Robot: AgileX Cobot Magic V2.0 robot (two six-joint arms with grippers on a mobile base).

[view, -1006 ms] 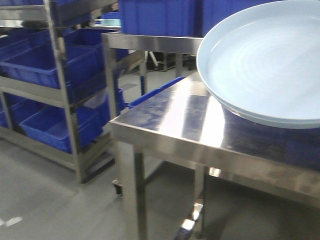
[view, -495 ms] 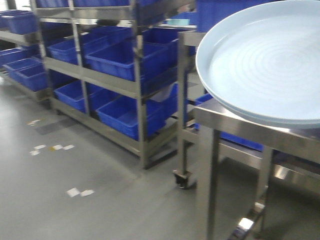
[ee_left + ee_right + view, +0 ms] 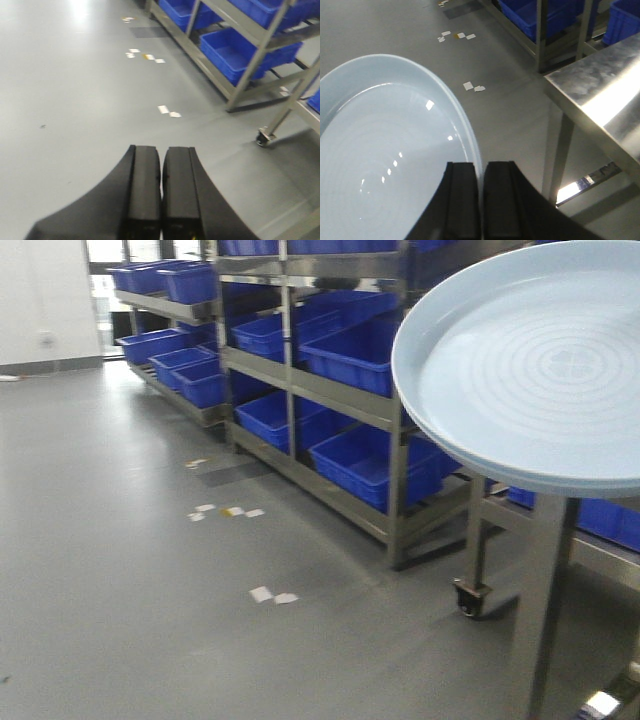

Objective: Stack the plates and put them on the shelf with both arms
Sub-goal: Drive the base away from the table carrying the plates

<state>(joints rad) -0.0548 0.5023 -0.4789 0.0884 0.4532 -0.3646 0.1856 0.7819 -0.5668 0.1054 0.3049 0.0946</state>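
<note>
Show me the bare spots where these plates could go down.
Bare: the steel tabletop right of the plates, in what shows. Crowded: the rack shelves, filled with blue bins. Open floor lies left of the rack.

Looks like a warehouse or stockroom: steel racks [image 3: 288, 360] loaded with blue plastic bins [image 3: 375, 468], bare grey floor [image 3: 120, 590], stainless worktable [image 3: 600, 90] and a frame on castors [image 3: 470, 598].

Pale-blue round plate [image 3: 520, 370] (concentric rings inside), rim up, aloft over floor [image 3: 150, 570].

Plates [image 3: 520, 370] cropped at the front view's right edge; count of plates unclear.
</note>
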